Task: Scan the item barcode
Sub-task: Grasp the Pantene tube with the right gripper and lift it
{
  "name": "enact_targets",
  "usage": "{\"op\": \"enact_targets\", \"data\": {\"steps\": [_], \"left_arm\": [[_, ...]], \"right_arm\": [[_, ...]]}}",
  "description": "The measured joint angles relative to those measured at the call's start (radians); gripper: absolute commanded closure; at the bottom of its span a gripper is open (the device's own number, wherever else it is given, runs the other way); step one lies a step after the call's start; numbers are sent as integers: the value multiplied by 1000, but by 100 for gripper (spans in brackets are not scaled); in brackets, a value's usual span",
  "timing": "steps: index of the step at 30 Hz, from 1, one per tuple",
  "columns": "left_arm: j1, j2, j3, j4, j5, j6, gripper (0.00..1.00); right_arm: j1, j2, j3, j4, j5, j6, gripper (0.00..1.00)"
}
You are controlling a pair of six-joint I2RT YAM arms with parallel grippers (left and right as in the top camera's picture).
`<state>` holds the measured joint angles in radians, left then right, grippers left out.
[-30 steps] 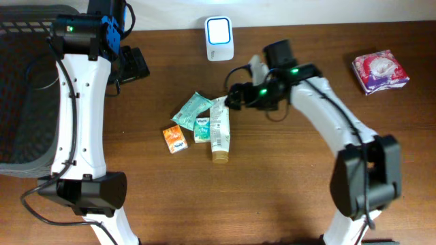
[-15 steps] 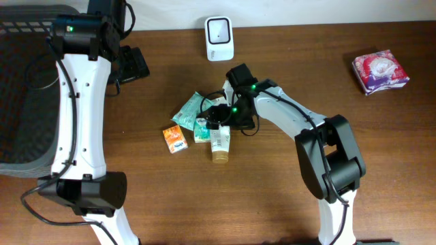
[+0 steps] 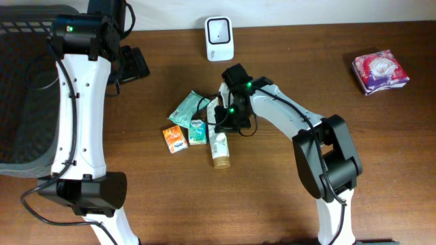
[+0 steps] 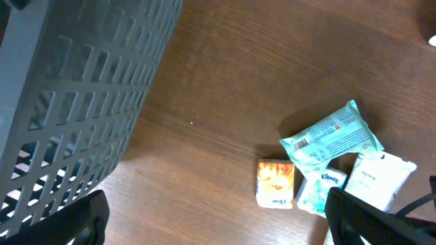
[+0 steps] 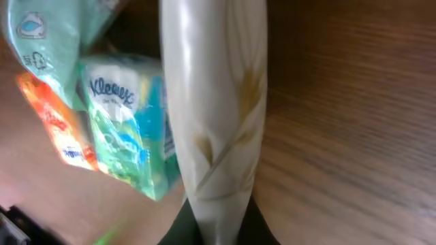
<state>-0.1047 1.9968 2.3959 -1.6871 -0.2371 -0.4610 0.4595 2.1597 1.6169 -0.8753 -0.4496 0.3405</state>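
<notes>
Pinching the cream plastic squeeze tube (image 3: pixel 219 144) around the middle with the right pincer (image 3: pixel 220 120), spread wide up near the white barcode scanner (image 3: pixel 219 30) a second ago. Lying flat on the wooden counter (image 3: pixel 272 197), just beside the teal tissue pack (image 3: pixel 198 131). Gripped now. Left pincer (image 3: pixel 134 62) spread, well apart beside the dark basket (image 3: pixel 20 102).
</notes>
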Motion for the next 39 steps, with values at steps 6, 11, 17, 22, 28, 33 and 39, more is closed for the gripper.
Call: {"op": "enact_targets", "data": {"steps": [6, 11, 17, 22, 28, 33, 39], "left_arm": [[0, 0, 0, 0, 0, 0, 1], [0, 0, 0, 0, 0, 0, 1], [0, 0, 0, 0, 0, 0, 1], [0, 0, 0, 0, 0, 0, 1], [0, 0, 0, 0, 0, 0, 1], [0, 0, 0, 0, 0, 0, 1], [-1, 0, 0, 1, -1, 0, 1]], "right_arm": [[-19, 5, 102, -274, 388, -5, 96], [-19, 5, 103, -389, 662, 98, 96], [-14, 5, 92, -347, 691, 155, 43], [32, 5, 117, -351, 558, 145, 24], [30, 9, 307, -464, 478, 22, 4], [-69, 9, 317, -532, 523, -62, 1], [-205, 8, 145, -394, 302, -248, 1]]}}
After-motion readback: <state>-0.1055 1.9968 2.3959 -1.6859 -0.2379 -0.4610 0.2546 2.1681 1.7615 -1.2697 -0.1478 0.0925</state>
